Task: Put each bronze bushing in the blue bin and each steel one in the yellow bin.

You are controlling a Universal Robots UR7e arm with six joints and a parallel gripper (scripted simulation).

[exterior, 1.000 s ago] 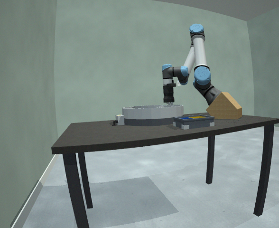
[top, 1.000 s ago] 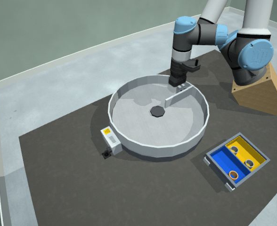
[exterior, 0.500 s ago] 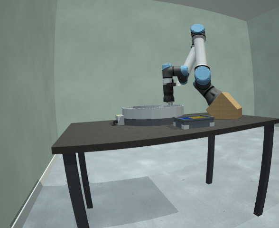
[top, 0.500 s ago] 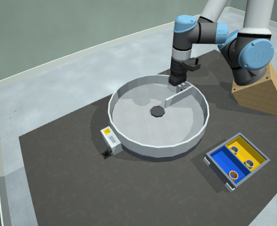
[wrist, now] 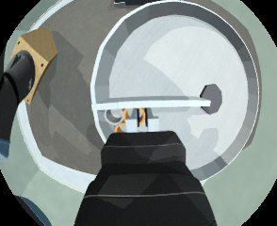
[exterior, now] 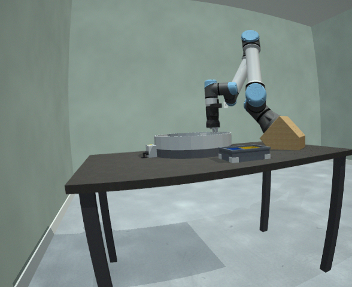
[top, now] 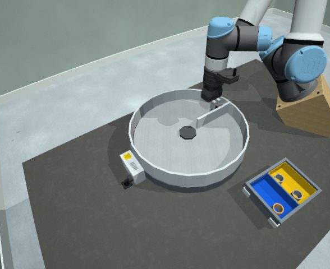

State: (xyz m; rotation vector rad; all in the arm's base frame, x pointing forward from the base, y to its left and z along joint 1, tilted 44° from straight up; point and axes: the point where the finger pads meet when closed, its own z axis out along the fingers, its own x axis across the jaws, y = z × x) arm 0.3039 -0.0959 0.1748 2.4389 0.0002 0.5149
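— Where does the gripper (top: 215,105) stand?
— At the turntable's (top: 147,170) far rim, beside the divider (top: 212,115), clenched on what looks like a bronze bushing (wrist: 122,119).
— And the bins?
— Near right.

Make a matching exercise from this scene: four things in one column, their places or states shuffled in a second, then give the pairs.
1. gripper
2. steel bushings
3. bronze bushing
4. black hub

A. in the blue bin
B. centre of the turntable
C. in the yellow bin
D. shut on a bushing beside the divider wall

Pairs: 1-D, 2-C, 3-A, 4-B
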